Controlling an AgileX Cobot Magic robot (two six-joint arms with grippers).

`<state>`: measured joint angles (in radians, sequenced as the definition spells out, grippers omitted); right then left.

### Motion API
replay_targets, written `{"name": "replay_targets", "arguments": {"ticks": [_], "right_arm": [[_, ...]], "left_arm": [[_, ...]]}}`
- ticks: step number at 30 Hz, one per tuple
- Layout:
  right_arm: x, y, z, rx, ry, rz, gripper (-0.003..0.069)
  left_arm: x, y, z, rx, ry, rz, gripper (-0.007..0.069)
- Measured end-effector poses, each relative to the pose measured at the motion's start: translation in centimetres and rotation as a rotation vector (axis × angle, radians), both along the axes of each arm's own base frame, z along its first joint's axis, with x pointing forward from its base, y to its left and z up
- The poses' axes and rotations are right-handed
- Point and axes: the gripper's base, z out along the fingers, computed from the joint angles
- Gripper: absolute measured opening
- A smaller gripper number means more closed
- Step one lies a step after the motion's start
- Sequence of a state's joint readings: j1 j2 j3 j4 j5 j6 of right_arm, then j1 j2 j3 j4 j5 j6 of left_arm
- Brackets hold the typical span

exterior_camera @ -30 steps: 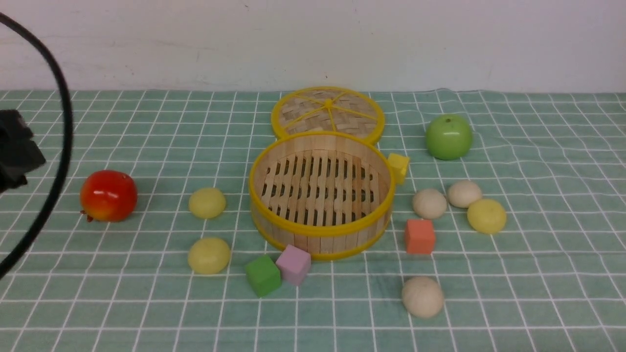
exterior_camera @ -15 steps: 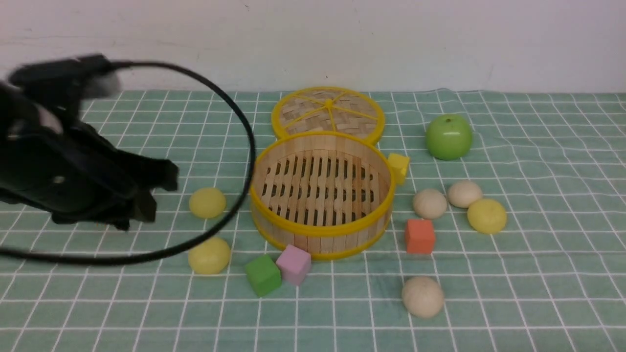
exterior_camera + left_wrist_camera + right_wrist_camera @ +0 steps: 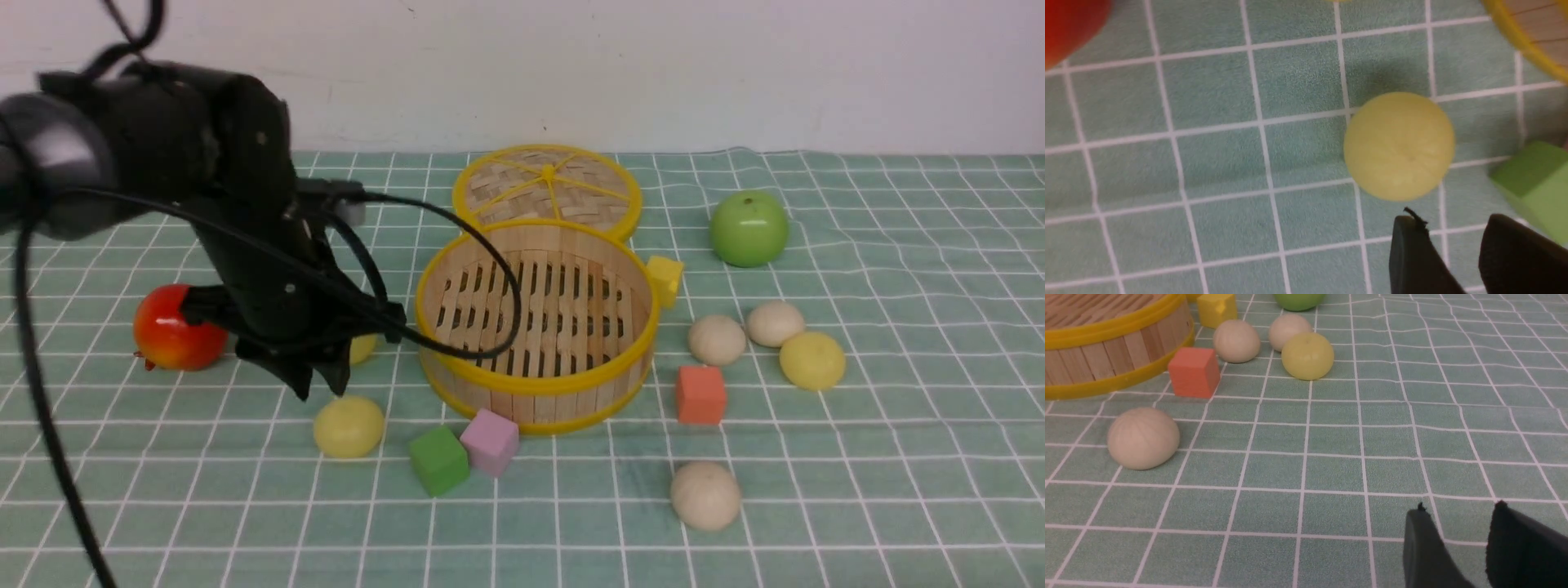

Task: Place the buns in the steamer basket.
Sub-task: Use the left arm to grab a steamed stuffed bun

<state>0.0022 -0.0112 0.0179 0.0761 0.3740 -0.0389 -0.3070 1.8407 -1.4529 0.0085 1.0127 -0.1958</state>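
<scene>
The empty steamer basket (image 3: 535,402) stands mid-table. Two pale yellow buns lie to its left: the near bun (image 3: 349,426) in full view, the far bun (image 3: 364,348) mostly hidden behind my left arm. My left gripper (image 3: 320,382) hangs open just above and behind the near bun (image 3: 1399,145), with nothing between its fingers (image 3: 1453,221). On the basket's right lie two beige buns (image 3: 717,340) (image 3: 775,323) and a yellow bun (image 3: 812,360); another beige bun (image 3: 705,495) lies nearer. My right gripper (image 3: 1459,508) stands open over bare cloth, far from the beige bun (image 3: 1143,437).
The woven lid (image 3: 547,189) lies behind the basket. A red apple (image 3: 167,339) sits far left, a green apple (image 3: 749,229) at back right. Green cube (image 3: 438,460) and pink cube (image 3: 490,442) stand before the basket, the orange cube (image 3: 700,394) and yellow cube (image 3: 665,280) to its right.
My left arm has swung in from the left edge to above the two yellow buns, now covering part of the far bun and the red apple. Nothing on the table moved.
</scene>
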Motion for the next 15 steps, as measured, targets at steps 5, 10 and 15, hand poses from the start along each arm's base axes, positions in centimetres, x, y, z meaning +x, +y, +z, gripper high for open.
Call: {"name": "replay_targets", "arguments": {"ticks": [5,10,15], "right_arm": [[0.0,0.0,0.0,0.000,0.000,0.000,0.0240],[0.0,0.0,0.0,0.000,0.000,0.000,0.0240],[0.0,0.0,0.0,0.000,0.000,0.000,0.0240]], "left_arm": [[1.0,-0.3,-3.0,0.022,0.058,-0.018,0.0238],[1.5,-0.5,-3.3,0.012,0.026,-0.018,0.0238],[1.8,-0.6,-3.3,0.002,-0.003,-0.018,0.0238]]}}
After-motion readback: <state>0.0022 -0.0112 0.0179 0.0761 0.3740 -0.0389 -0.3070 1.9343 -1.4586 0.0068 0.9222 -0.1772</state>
